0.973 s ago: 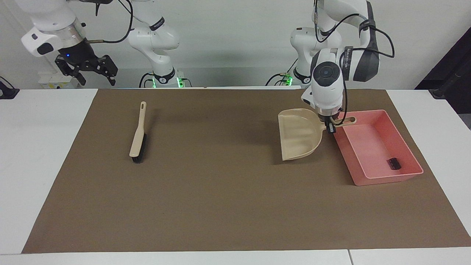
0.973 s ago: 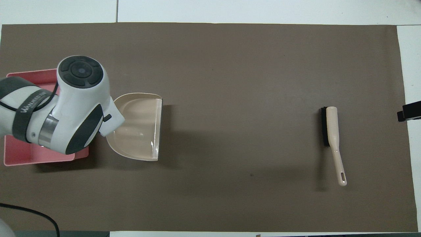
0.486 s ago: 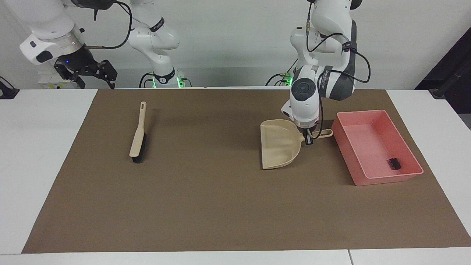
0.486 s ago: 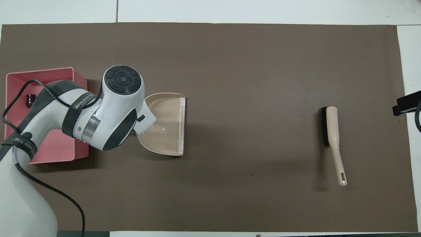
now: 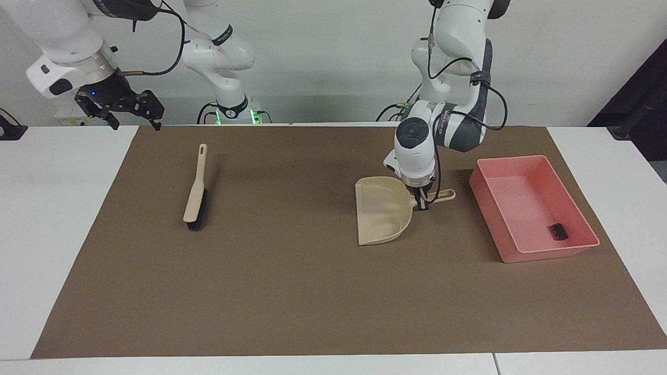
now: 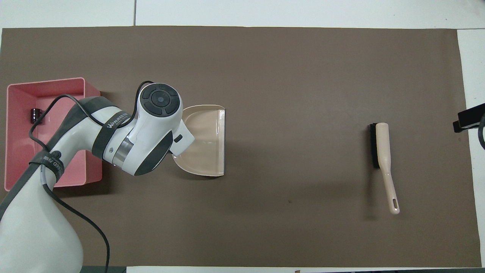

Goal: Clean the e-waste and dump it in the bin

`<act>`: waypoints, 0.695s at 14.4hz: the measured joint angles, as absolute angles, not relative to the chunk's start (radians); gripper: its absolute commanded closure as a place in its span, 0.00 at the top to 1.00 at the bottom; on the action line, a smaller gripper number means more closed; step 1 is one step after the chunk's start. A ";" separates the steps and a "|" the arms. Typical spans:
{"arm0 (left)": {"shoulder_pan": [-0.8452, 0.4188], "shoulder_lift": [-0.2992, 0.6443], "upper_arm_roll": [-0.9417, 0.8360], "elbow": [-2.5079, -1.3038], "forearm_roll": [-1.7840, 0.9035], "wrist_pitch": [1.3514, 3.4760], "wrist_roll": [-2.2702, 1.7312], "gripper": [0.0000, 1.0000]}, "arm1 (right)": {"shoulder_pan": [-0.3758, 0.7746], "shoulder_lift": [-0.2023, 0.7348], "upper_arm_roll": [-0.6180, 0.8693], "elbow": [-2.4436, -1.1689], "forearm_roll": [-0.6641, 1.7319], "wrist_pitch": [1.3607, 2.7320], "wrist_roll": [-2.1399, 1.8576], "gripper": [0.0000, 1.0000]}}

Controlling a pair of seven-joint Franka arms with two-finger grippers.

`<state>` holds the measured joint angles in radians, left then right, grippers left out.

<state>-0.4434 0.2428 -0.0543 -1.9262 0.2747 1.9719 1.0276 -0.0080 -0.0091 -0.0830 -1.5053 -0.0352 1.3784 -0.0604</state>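
**Right arm's end.** My right claw (image 5: 130, 112) hangs in the air by the middle of the brown mat's short edge, at the right arm's end. Its fingers are spread apart and it holds nothing. Only its dark tip (image 6: 468, 121) enters the overhead view. This arm waits.

**Middle of the mat, right arm's end.** The beige brush (image 5: 195, 190) lies flat, with its handle pointing toward the robots and its black bristles at the farther end. Nothing touches it.

**Middle of the mat, left arm's end.** My left claw (image 5: 423, 200) points straight down and is clenched on the handle of the beige dustpan (image 5: 383, 211). The handle points toward the bin, and the pan's open lip faces the right arm's end. I cannot tell whether the pan rests on the mat or is just clear of it. In the overhead view my wrist hides the claw itself.

**Left arm's end.** The pink bin (image 5: 513, 158) stands on the mat beside the dustpan handle, not touching it. One small black block (image 5: 557, 231) of e-waste lies on the bin floor, close to the wall farthest from the robots.
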 measured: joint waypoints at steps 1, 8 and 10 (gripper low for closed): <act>-0.446 0.244 -0.054 -1.931 0.275 1.978 1.026 0.16 | -0.008 -0.009 -0.083 -1.505 -0.035 1.378 -0.060 0.99; -0.453 0.223 -0.050 -1.936 0.273 1.965 0.946 0.87 | -0.011 -0.009 -0.085 -1.506 -0.036 1.386 -0.060 0.99; -0.444 0.165 -0.040 -1.936 0.273 1.903 0.837 0.89 | -0.016 -0.009 -0.085 -1.507 -0.036 1.393 -0.060 0.99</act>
